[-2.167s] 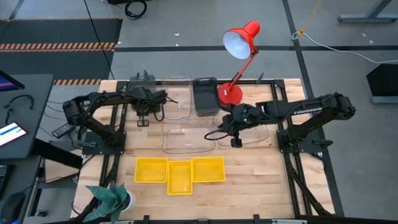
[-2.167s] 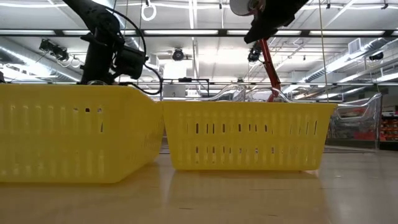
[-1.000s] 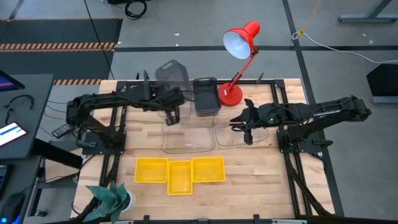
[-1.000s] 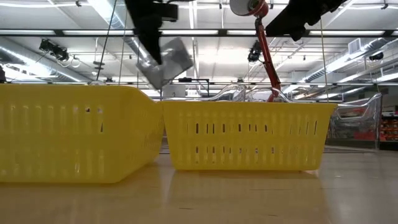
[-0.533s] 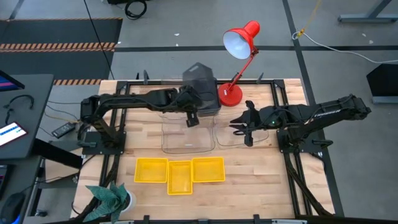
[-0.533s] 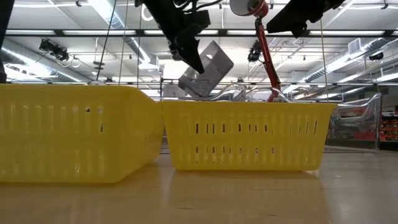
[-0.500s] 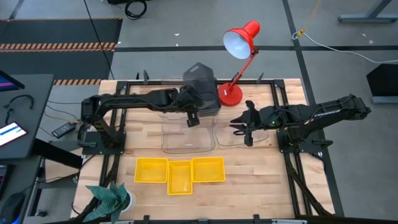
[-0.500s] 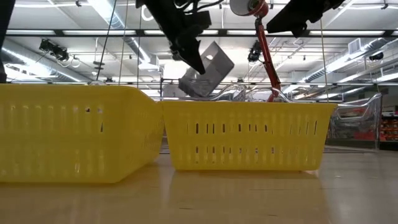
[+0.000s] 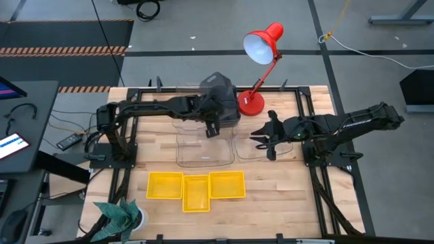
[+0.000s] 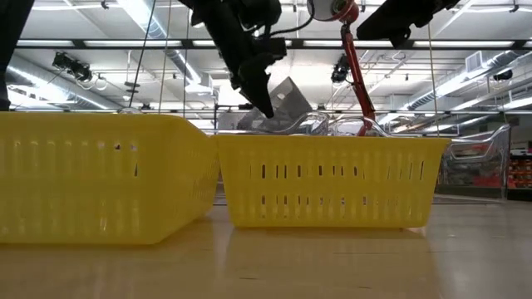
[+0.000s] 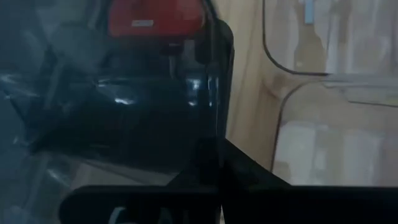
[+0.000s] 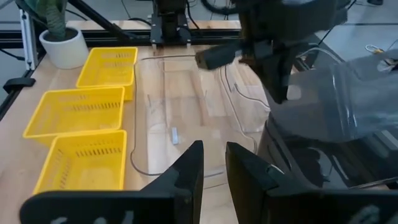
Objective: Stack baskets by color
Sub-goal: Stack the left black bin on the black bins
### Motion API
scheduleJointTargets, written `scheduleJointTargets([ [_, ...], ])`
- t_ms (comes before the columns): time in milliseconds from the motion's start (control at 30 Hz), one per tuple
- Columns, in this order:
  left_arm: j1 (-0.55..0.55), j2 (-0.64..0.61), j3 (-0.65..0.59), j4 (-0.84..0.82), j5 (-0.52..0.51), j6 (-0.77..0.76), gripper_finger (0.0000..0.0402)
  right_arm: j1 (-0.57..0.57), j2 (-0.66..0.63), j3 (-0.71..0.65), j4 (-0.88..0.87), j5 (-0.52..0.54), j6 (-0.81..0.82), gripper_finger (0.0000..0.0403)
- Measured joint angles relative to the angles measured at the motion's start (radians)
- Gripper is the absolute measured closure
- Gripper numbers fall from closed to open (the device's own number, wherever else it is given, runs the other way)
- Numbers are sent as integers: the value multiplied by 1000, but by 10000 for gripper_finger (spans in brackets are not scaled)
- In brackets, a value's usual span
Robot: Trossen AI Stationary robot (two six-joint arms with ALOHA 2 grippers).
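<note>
We've got the left gripper (image 9: 211, 122) clamped on a grey basket (image 9: 217, 87) at upper centre, over another grey one (image 9: 226, 114) — yellows (image 9: 196, 188) unstacked, right gripper (image 9: 266, 141) empty, half-open

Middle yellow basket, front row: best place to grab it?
Probably a short end wall of the middle yellow basket, pinched over the rim from above. It lies open side up, and the two baskets beside it crowd its long walls; the end toward the table's front edge is free.

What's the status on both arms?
Left gripper shut on grey basket, over second grey basket. Right gripper part open, empty, above clear basket. Red lamp close by.
</note>
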Motion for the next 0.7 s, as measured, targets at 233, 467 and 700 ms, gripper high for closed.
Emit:
scheduleJointTargets([
  [233, 13, 4, 80, -69, 95, -16, 401, 5, 0, 0, 11, 0, -3, 330],
  [467, 18, 34, 79, -21, 10, 32, 401, 15, 0, 0, 11, 0, 0, 330],
  [700, 20, 90, 79, -58, 37, 37, 401, 38, 0, 0, 13, 8, -2, 330],
])
